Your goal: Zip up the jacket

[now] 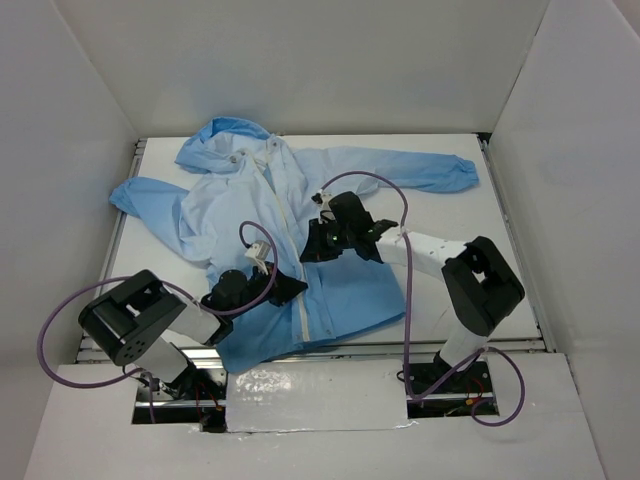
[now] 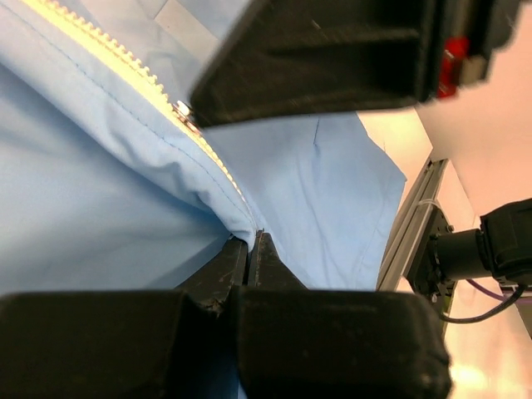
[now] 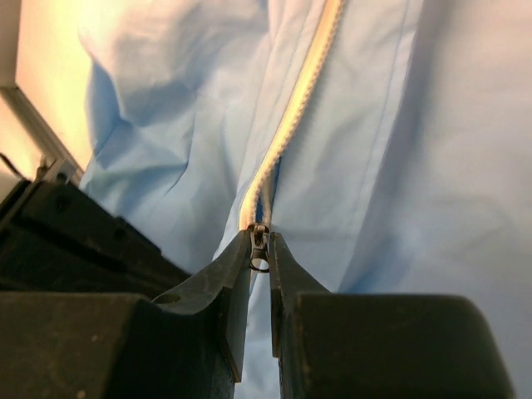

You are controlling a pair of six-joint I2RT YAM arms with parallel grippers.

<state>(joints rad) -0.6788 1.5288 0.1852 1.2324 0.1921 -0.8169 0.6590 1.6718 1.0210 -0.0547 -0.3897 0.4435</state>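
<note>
With right fingers (image 3: 220, 291) pinched on the pull tab (image 3: 259, 243) and left fingers (image 2: 224, 270) clamped on the jacket (image 2: 83, 208) below, pull straight along the zipper (image 3: 295, 116).

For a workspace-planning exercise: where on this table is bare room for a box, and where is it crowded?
Bare table lies right of the jacket, below its outstretched sleeve, partly crossed by the right arm. Crowded mid-table, where left hand and right hand grip the zipper.

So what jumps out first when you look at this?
A big light-blue jacket lies spread over the white table, its hood at the far side. At its white zipper, the right gripper pinches the zipper pull while the left gripper clamps the jacket nearer the hem.
</note>
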